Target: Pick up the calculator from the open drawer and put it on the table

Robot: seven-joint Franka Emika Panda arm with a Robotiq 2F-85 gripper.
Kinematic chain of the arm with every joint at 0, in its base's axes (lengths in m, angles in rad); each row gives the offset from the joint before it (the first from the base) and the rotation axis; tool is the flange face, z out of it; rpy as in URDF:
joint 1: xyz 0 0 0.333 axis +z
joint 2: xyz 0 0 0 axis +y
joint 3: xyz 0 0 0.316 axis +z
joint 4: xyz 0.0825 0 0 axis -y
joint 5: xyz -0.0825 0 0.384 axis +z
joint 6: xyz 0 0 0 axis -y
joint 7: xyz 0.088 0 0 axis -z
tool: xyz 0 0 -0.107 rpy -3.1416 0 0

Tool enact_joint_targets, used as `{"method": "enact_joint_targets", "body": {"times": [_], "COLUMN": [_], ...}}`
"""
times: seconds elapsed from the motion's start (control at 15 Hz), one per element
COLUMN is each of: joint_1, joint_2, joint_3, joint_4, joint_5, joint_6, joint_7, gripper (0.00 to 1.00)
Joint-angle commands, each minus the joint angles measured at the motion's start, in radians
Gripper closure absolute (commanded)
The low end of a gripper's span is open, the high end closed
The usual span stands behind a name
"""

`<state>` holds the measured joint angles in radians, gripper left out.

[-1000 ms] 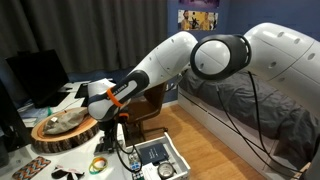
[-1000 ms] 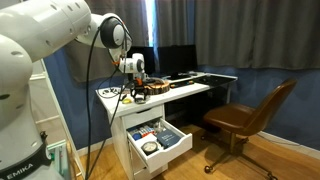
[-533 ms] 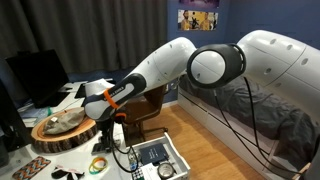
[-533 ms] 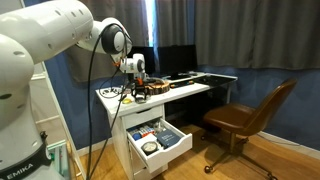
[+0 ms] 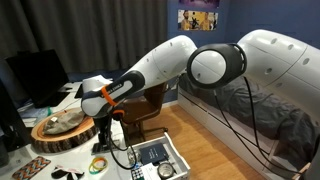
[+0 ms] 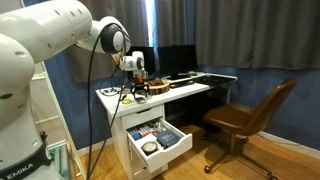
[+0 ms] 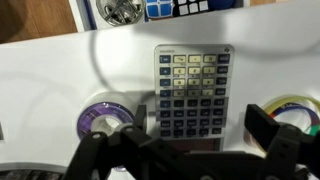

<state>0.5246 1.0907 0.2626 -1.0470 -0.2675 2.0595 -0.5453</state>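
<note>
The calculator is grey with dark and light keys. It lies flat on the white table, in the wrist view. My gripper hangs just above it, open, with the dark fingers apart on either side of its lower end and nothing held. In both exterior views the gripper points down over the desk's front corner, above the open drawer. I can make out the calculator, partly hidden by the fingers, in the exterior views.
A purple tape roll lies left of the calculator and thin coloured bands to its right. A wooden log slice and monitors stand on the desk. The drawer holds small items. A brown chair stands nearby.
The arm has shifted slightly up and back over the desk. Nothing else has visibly moved.
</note>
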Motion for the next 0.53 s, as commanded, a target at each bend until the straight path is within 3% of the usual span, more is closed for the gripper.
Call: {"method": "enact_joint_targets", "body": {"times": [0.0,0.47], "joint_1": [-0.017,-0.098], "joint_2": [-0.105,-0.366], "joint_3": [0.005,0.014], "joint_4": [-0.118,-0.424], "joint_5": [-0.005,0.011], "joint_6": [-0.005,0.109], "joint_7": [-0.001,0.038], "gripper": [0.0,0.0]}}
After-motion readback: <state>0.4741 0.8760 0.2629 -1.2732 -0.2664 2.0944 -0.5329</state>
